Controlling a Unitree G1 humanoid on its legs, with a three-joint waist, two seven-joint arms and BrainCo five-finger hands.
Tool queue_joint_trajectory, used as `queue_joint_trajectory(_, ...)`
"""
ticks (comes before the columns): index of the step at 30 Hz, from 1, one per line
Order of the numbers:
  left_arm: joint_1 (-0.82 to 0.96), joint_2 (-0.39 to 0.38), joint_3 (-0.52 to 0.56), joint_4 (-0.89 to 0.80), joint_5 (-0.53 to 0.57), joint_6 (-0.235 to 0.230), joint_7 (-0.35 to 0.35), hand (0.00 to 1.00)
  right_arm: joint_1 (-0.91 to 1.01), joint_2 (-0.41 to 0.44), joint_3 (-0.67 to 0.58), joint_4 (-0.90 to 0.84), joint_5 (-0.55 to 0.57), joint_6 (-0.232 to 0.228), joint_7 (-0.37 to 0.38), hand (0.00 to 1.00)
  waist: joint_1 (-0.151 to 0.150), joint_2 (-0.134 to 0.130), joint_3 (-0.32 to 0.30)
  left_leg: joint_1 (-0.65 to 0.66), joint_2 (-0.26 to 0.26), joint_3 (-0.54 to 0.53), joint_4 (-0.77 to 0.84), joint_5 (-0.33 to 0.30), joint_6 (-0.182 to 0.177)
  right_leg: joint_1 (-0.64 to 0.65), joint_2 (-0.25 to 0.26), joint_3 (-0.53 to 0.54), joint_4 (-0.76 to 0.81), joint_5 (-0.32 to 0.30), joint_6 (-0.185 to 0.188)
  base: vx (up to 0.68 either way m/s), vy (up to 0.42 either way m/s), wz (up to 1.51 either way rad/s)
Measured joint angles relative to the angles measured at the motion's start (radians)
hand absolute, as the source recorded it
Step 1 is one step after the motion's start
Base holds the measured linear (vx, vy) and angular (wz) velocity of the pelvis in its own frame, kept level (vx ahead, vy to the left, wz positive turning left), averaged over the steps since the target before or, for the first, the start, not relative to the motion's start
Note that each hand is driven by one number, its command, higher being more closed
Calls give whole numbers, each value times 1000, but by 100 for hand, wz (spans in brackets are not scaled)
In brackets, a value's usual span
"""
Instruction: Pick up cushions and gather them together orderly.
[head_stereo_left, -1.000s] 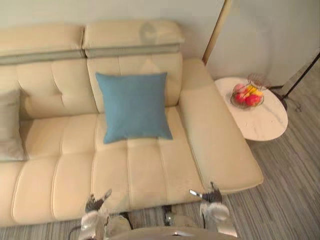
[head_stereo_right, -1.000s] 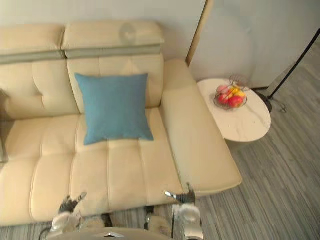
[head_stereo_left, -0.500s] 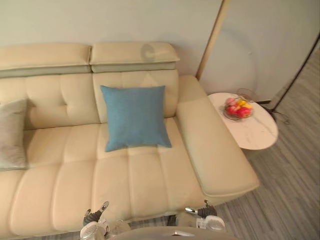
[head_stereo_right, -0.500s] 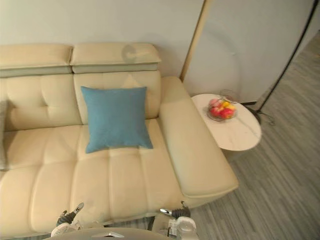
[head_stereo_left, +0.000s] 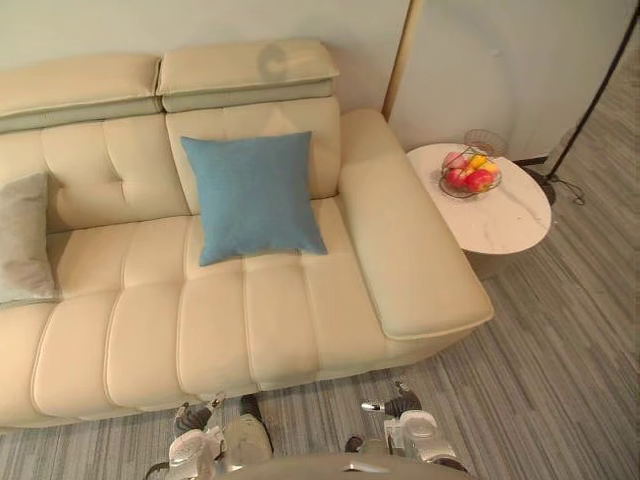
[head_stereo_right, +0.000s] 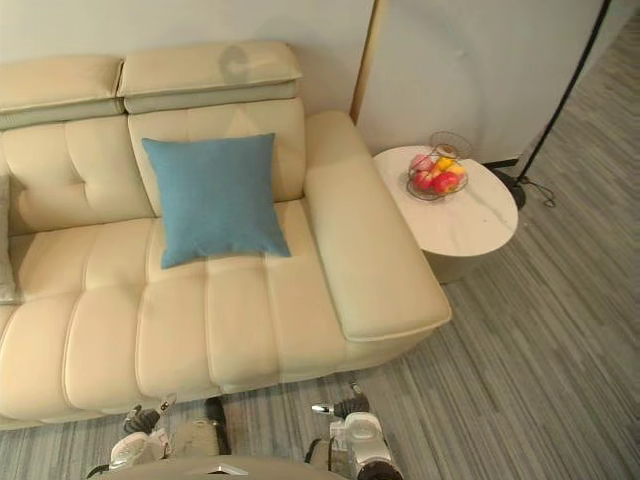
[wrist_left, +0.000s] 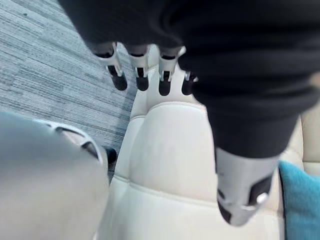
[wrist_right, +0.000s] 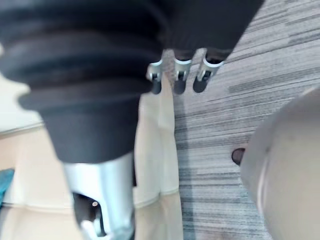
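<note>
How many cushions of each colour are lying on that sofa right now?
blue cushion: 1
grey cushion: 1
Total: 2 cushions, both on the sofa, set apart from each other.

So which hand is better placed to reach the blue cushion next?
Probably the left. The left hand hangs open in front of the sofa, nearly in line with the blue cushion leaning on the backrest. The right hand, also open, sits further off to the side. Neither holds anything.
</note>
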Motion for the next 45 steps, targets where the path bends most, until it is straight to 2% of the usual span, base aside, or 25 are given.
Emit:
queue_joint_trajectory(2,3,-4,1,0,1,0,0,0,14,-2,-1,-19,0,0,-1,0,-4,-2,1,3,-8,-32,104,-99,-1,-14,-6,30,0,15,7,-102,155,-62)
queue_joint_trajectory(3,5,-16,7,1,2,0,0,0,36,1,-2,-39,0,-1,-1,0,-8,0,0,19,-18,-68,173,-183,-6,-19,-10,53,-1,24,13,-54,161,-56)
queue_joint_trajectory(5,6,-21,20,0,1,1,-1,0,58,11,-6,-38,0,1,1,0,-6,8,-5,40,-27,-69,175,-241,-9,-27,-2,94,0,30,31,-78,182,-75)
queue_joint_trajectory(9,17,11,22,8,9,4,-1,0,100,47,-56,-50,9,0,3,0,-31,-41,-42,82,-87,0,63,-250,0,-6,-41,119,-128,107,16,-59,184,-49)
queue_joint_trajectory(11,9,16,20,28,22,6,-1,0,107,49,-82,-49,18,0,3,0,-40,-40,-44,94,-105,8,37,-246,0,6,-47,129,-167,154,17,56,97,-24)
queue_joint_trajectory(13,2,15,19,44,36,8,-1,0,108,45,-95,-42,21,0,3,0,-41,-36,-49,117,-109,36,14,-224,4,5,-43,158,-188,185,50,103,51,-44)
queue_joint_trajectory(17,-6,11,11,65,71,10,-4,0,96,39,-109,-36,42,-3,3,0,-40,-22,-55,151,-71,146,19,-210,15,-41,18,208,-199,230,33,134,8,-103)
queue_joint_trajectory(19,-6,3,-1,64,81,13,-7,0,70,32,-105,-33,44,-3,3,0,-36,-2,-55,162,-21,249,17,-206,20,-100,57,41,-196,279,-67,63,-79,-178)
queue_joint_trajectory(20,-6,4,-4,61,81,13,-8,0,60,33,-104,-33,44,-2,4,0,-39,-1,-55,168,-14,273,16,-206,20,-115,42,-40,-181,244,-105,31,-134,-135)
queue_joint_trajectory(21,-8,5,-21,61,83,15,-8,0,57,28,-98,-34,44,-1,4,0,-47,-2,-53,193,-15,334,11,-211,12,-135,-1,-217,-110,151,-158,31,-122,-136)
queue_joint_trajectory(22,-5,4,-37,61,83,16,-7,0,59,17,-95,-33,45,-1,2,0,-49,9,-47,237,-16,388,9,-212,10,-123,-70,-385,-36,119,-164,57,-148,-138)
queue_joint_trajectory(23,-3,2,-38,61,84,16,-6,0,61,14,-94,-33,45,-1,2,0,-48,12,-45,259,-15,408,7,-213,9,-112,-80,-414,-22,110,-158,73,-146,-135)
queue_joint_trajectory(26,4,2,-48,62,85,16,-1,0,60,3,-88,-32,50,-10,1,0,-55,28,-52,309,0,419,21,-209,1,-132,-25,-321,8,64,-121,109,-230,-123)
queue_joint_trajectory(28,6,6,-59,64,85,16,-1,0,58,8,-89,-31,59,-12,-1,0,-56,25,-47,263,76,393,217,-204,7,-144,0,-290,22,28,-116,128,-200,-111)
queue_joint_trajectory(29,5,1,-57,63,84,16,-2,0,52,3,-92,-33,60,-11,-4,0,-55,42,-39,225,140,337,350,-178,46,-111,28,-293,-1,28,-120,169,-161,-101)
queue_joint_trajectory(30,4,6,-53,52,77,12,-1,0,57,0,-90,-35,70,-9,-13,0,-50,31,-18,162,188,229,537,-159,71,-91,55,-260,21,19,-143,155,-149,-108)
queue_joint_trajectory(31,4,5,-49,46,76,13,-1,0,58,0,-90,-35,80,-7,-16,0,-46,31,-14,135,187,170,601,-192,45,-82,69,-234,28,9,-148,150,-86,-121)
queue_joint_trajectory(33,3,7,-60,30,76,12,-2,0,53,9,-83,-36,87,-3,-21,0,-35,30,-13,47,109,32,660,-286,-6,-47,104,-144,18,-2,-154,137,-41,-126)
queue_joint_trajectory(35,7,3,-63,19,75,9,-2,0,53,10,-74,-43,87,-1,-22,0,-33,28,-12,-3,49,-36,601,-317,-10,-32,123,-84,8,-2,-154,179,-4,-120)
queue_joint_trajectory(36,6,-2,-63,4,75,6,-1,0,55,12,-62,-66,87,0,-23,0,-28,28,-12,-43,-20,-137,505,-334,-26,-29,143,-13,3,2,-149,195,43,-149)
queue_joint_trajectory(39,7,-21,-64,-15,78,7,-2,0,47,13,-51,-88,87,-2,-26,0,-14,28,-13,-65,-132,-378,307,-328,-34,-43,186,117,-5,9,-133,152,102,-170)
queue_joint_trajectory(40,8,-23,-70,-13,79,9,-2,0,42,14,-51,-88,87,-2,-37,0,-12,36,-16,-56,-140,-447,214,-305,-8,-48,214,169,0,11,-118,148,119,-184)
queue_joint_trajectory(42,7,-18,-74,-7,83,10,-8,0,55,16,-51,-89,87,0,-42,0,-14,43,-15,-12,-128,-433,167,-241,-7,-48,246,251,41,-16,-90,221,193,-155)
queue_joint_trajectory(43,7,-3,-77,-8,92,14,-10,0,78,29,-57,-92,87,0,-42,0,-23,26,-18,16,-122,-356,146,-247,6,-59,230,278,70,-50,-83,283,245,-136)
queue_joint_trajectory(45,3,9,-77,-8,105,15,-10,0,82,50,-82,-92,91,1,-42,0,-11,-3,-33,38,-121,-253,128,-256,22,-104,152,209,114,-75,-50,242,247,-138)
